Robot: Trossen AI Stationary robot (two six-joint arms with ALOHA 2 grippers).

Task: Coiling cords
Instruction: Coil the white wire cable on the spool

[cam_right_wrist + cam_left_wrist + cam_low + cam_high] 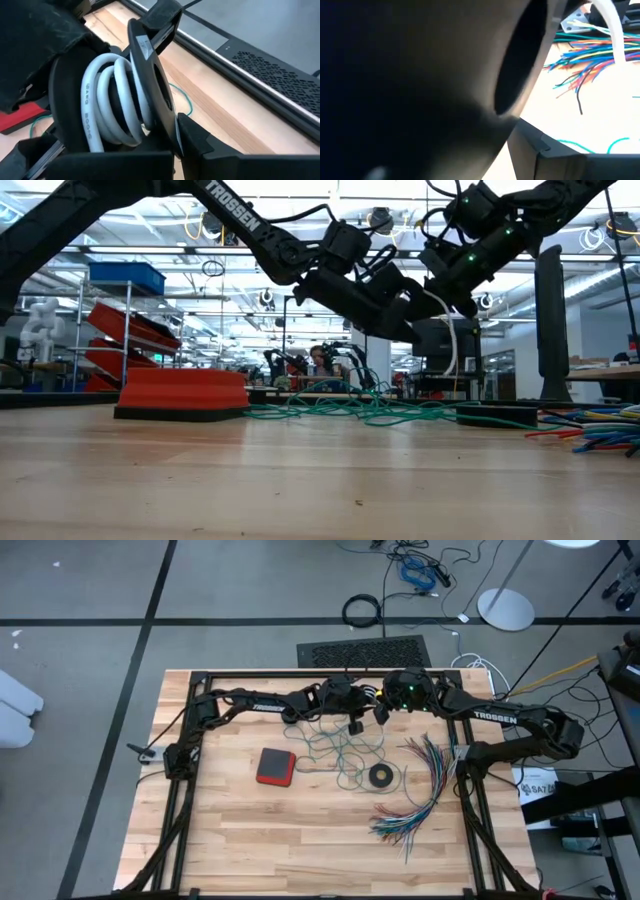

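Winding's under way — white cord (pixel 112 102) is looped in several turns round the black spool (pixel 150 95), held up over the table's (pixel 300 840) far edge. Left gripper (pixel 357 723) looks clamped on that spool; right gripper (pixel 383 712) is pinched tight beside it. Next: feeding another turn on. The teal cord (pixel 340 755) lies tangled below — both arms reach inward, meeting mid-table.

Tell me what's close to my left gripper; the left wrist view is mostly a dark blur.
Observer: The right wrist view shows a black round spool with the thick white cord wound on it.
Operator: Where are both grippers?
Observer: From above, the left gripper and the right gripper meet over the far middle of the wooden table.
Operator: And the other cord?
Observer: The thin teal-green cord lies in a loose, uncoiled tangle just below them.
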